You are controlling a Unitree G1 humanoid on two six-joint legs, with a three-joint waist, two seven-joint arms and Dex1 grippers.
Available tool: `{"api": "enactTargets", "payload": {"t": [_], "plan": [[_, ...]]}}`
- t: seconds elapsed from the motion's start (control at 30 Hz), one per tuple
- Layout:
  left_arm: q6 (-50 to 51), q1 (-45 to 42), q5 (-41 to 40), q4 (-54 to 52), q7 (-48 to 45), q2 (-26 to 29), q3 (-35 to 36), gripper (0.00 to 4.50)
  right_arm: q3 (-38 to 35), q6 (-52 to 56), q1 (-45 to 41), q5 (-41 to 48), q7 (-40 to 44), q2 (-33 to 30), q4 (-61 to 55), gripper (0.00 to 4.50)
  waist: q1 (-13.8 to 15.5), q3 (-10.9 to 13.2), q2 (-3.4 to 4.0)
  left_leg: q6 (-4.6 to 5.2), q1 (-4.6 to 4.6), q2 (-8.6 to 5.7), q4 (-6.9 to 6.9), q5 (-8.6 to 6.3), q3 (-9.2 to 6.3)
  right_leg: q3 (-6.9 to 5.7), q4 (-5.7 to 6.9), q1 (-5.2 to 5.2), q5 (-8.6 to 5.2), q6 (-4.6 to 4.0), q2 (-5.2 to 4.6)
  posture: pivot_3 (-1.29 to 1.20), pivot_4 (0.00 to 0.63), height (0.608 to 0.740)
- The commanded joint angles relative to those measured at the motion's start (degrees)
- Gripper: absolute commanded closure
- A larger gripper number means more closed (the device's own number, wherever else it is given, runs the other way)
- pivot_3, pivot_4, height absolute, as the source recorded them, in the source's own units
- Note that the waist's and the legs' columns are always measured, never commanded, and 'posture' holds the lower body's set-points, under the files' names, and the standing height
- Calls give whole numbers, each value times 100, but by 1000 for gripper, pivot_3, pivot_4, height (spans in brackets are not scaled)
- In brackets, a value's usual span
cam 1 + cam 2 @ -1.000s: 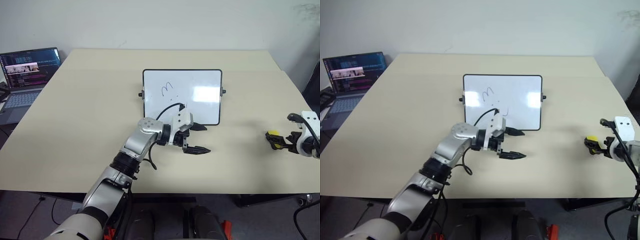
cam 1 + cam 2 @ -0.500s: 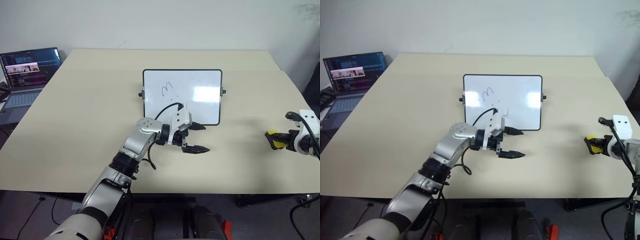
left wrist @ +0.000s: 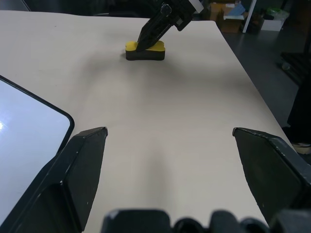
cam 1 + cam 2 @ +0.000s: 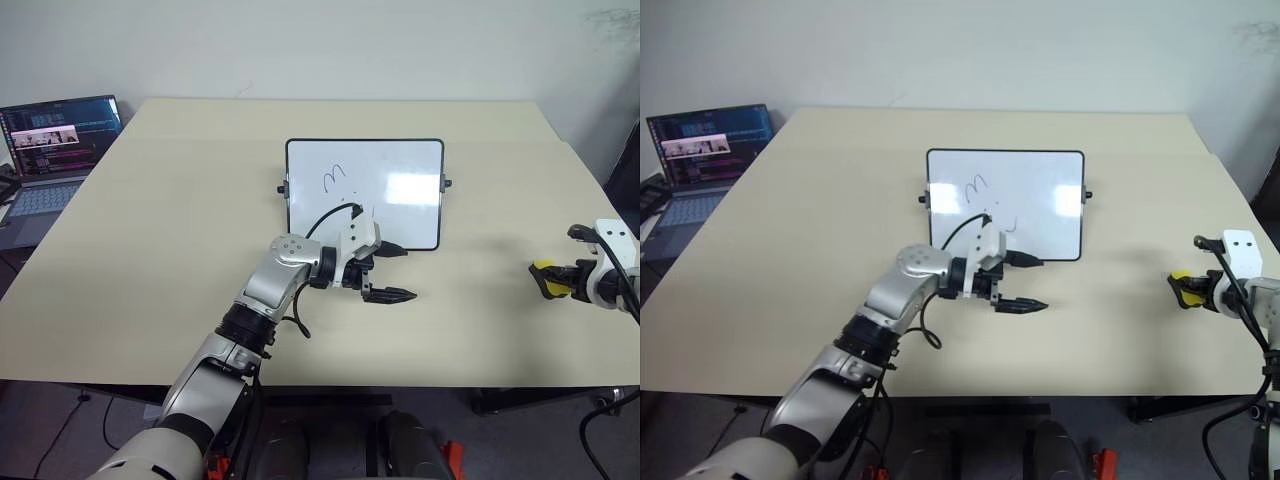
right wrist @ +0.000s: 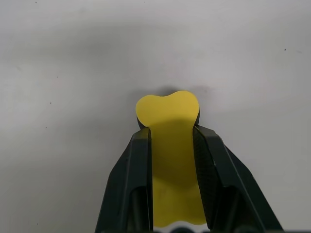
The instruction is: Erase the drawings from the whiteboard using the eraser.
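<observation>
eraser (image 5: 168, 160), one yellow block with a dark underside, rests on the tabletop (image 4: 150, 260) at the robot's far right, pinched between the closed fingers of the right gripper (image 4: 556, 277), which points leftward and down. left gripper (image 4: 392, 274) reaches rightward just before the single whiteboard (image 4: 395, 170), fingers spread wide, holding nothing. drawings (image 4: 336, 177) remain on the board's left part. one laptop (image 4: 50, 150) sits far left.

Whiteboard (image 4: 390, 180): glossy white face, glare patches noted; thin black frame. Eraser (image 5: 167, 145): smooth matt yellow top, dark underside. Bench (image 4: 180, 250): matt beige, smooth, faint specks. Fingers (image 3: 80, 165): matt black plastic appearance. Left forearm shell (image 4: 280, 275): satin silver-grey.
</observation>
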Motion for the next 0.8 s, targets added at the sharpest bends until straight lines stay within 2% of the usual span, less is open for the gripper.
{"api": "enactTargets", "payload": {"t": [0.03,0.07,0.37,0.67,0.77,0.8], "plan": [[-100,-68,-6,-147,2,-4,90,0,100,78,71,-37,37,54,-83,3649,-1,0,0,0,0,0,0,0,0,0,0,0,0,0,0,0,150,740],[-104,-69,-4,-144,4,-1,92,0,108,77,70,-38,40,62,-75,3649,-2,0,0,0,0,0,0,0,0,0,0,0,0,0,0,0,150,740],[-114,-70,14,-138,36,14,97,0,99,10,-55,-102,14,89,129,692,0,0,0,0,1,0,1,0,-1,0,0,3,0,0,0,0,150,740],[-135,-36,27,-148,68,10,93,0,60,-33,-115,-125,61,27,277,692,2,0,0,0,3,-1,3,0,-2,0,-2,9,1,2,0,0,150,740],[-132,-24,26,-163,80,-2,84,0,44,-61,-118,-130,83,-5,326,1264,2,0,0,0,4,-1,5,0,-2,0,-2,11,2,3,0,0,150,740],[-130,-22,24,-168,82,-3,82,0,34,-65,-119,-133,86,-8,336,1582,2,0,0,0,4,-1,5,0,-2,0,-2,11,2,3,0,0,150,740]]}}
